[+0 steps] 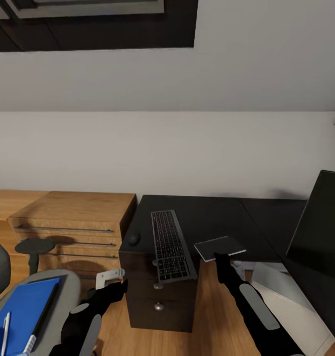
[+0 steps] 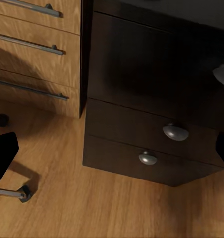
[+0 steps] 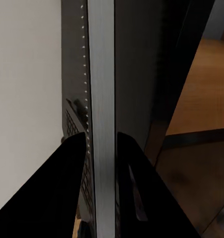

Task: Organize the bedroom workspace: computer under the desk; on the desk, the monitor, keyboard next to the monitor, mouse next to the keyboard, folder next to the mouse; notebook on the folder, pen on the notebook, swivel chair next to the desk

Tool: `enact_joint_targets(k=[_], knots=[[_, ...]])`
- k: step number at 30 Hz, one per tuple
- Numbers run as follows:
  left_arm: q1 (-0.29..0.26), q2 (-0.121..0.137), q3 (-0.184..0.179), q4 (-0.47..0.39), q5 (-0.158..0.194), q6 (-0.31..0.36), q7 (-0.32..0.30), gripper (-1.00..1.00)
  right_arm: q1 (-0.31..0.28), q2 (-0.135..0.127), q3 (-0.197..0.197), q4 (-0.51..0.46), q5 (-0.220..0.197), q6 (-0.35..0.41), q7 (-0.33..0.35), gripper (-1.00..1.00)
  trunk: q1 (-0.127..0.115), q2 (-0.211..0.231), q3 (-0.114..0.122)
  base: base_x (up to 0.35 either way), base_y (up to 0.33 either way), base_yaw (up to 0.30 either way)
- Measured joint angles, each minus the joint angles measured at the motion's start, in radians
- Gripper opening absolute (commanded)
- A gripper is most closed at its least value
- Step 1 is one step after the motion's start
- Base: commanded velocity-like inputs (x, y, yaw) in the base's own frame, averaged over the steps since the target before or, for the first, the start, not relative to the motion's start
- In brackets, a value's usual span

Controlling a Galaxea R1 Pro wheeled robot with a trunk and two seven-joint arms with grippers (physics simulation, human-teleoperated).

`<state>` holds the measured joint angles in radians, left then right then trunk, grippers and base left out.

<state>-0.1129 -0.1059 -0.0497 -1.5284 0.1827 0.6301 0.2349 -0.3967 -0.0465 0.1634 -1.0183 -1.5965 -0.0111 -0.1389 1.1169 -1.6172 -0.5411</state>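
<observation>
My right gripper (image 1: 221,257) is shut on the dark grey notebook (image 1: 220,246), holding it flat over the front edge of the black desk (image 1: 212,210). In the right wrist view the notebook's pale edge (image 3: 101,99) runs between the two fingers (image 3: 67,188). The keyboard (image 1: 170,244) lies lengthwise on the desk's left end, with the mouse (image 1: 134,239) beside it. At the right stands the monitor (image 1: 320,232). The blue folder (image 1: 21,309) lies on the swivel chair (image 1: 68,289), with the white pen (image 1: 5,333) on it. My left gripper (image 1: 110,281) hangs open beside the drawer unit (image 2: 141,129).
A low wooden drawer chest (image 1: 73,222) stands against the wall left of the desk. The chair's black armrest (image 1: 34,245) rises in front of it. A pale grey boxy shape (image 1: 296,309) sits under the desk's right wing. Wooden floor (image 2: 107,208) lies between chair and desk.
</observation>
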Motion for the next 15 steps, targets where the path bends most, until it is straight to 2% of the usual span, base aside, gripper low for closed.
enact_joint_targets(k=[15], knots=[[0.0, 0.0, -0.006, 0.0, -0.001, -0.001, -0.001, 1.0, 0.0, 0.0, 0.0, 0.0, 0.002, 0.0, -0.001, -1.0, 0.0, 0.0, 0.0, 0.004, 0.0, 0.0]])
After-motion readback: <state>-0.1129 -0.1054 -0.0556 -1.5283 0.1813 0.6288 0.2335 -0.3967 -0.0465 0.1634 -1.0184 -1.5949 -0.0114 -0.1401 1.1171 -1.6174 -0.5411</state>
